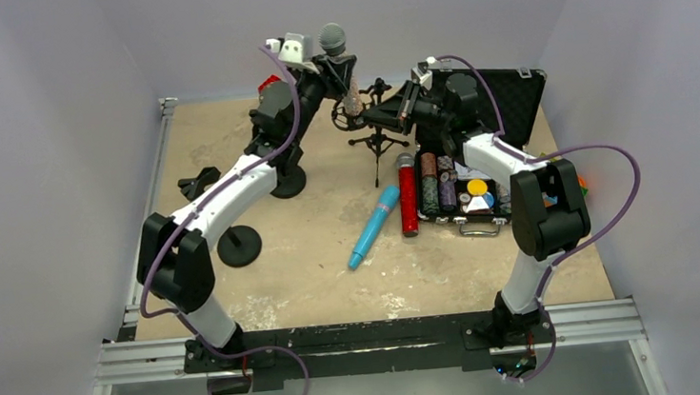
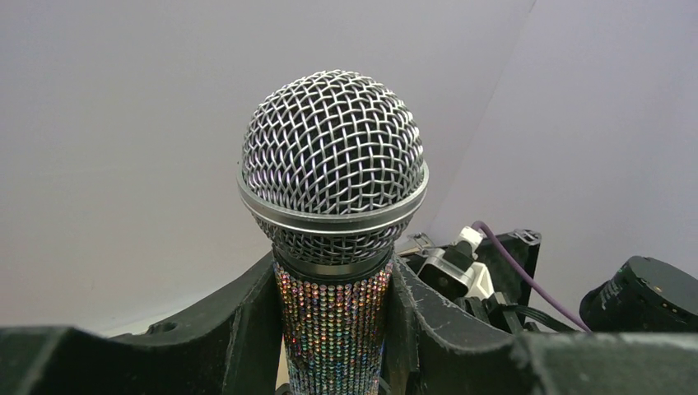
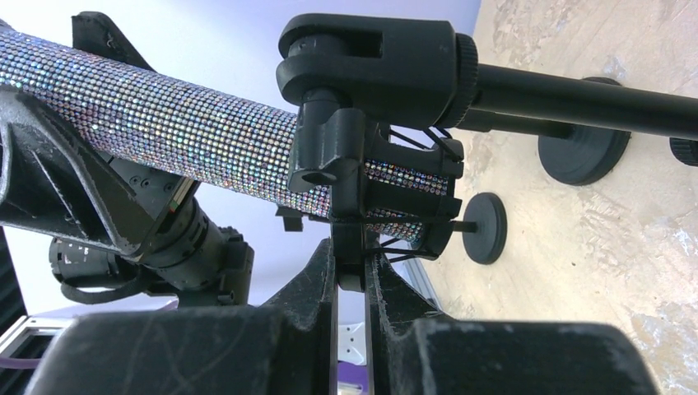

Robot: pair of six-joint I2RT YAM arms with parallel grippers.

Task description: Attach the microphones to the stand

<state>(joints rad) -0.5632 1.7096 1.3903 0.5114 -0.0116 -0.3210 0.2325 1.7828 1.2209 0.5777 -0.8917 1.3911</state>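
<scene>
Left tool: clamping the silver-glitter microphone, fingers pressing both sides of the glitter body just under the grey mesh head.

Silver-glitter microphone: being held off the tabletop at the far side, head pointing up, body tilting down toward the stand; in the right wrist view, tail end of the body sitting inside the clip.

Right tool: pinching narrow on a thin black tab at the underside of the clip - fingers nearly meeting; reaching in from the right in the top view.

Stand: standing on short tripod legs near the far middle of the tabletop, between the two tools; black arm running back from the clip head.

Light blue microphone: lying flat on the tabletop at a slant, mid-table, well apart from both tools.

Red-glitter microphone: lying flat, grey head pointing away, just beside the left edge of the case, near the blue one's upper end.

Case: sitting open on the right, lid standing up, chips showing inside.

Round bases: two black discs resting on the left half, partly under the left arm - contact unclear.
</scene>
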